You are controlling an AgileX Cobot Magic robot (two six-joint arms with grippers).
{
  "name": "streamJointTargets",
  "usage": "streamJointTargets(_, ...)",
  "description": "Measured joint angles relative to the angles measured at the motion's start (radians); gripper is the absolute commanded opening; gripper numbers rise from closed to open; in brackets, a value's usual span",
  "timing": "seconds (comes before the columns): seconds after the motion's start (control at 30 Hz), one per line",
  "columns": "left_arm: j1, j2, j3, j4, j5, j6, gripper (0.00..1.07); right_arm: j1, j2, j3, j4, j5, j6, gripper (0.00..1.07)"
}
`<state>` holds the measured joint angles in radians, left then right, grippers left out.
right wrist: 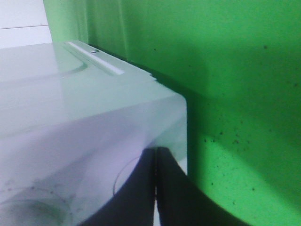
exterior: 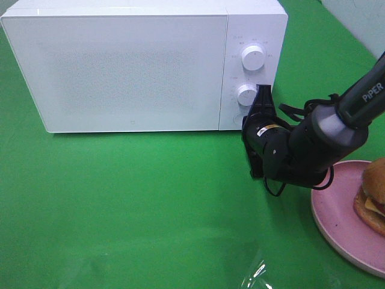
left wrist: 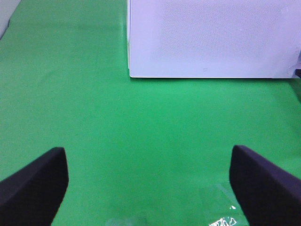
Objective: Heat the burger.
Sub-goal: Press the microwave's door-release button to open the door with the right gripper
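Right pincer (exterior: 263,91) apart from golden-brown burger (exterior: 374,195)

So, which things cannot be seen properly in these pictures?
Burger: exterior high view, cut off by the right edge, as is the pink plate.
Microwave inside: hidden behind its closed door.
Lowest panel control: partly covered by the right gripper.
Markings around the upper dial: too small to read.

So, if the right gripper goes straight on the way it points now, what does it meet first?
The right gripper, jaws shut, points at the microwave's control panel and would meet it first, just beside the lower knob. It looks very near the panel or touching it; depth is unclear.
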<state>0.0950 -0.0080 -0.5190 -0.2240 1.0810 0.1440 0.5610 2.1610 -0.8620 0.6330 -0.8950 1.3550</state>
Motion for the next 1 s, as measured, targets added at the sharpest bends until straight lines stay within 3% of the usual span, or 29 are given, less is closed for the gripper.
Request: streamJointTargets(1.0,0.000,0.000,0.000,0.000,0.000,0.000,0.85,0.008,0.000,-0.031,0.001,-0.012,0.086,0.00)
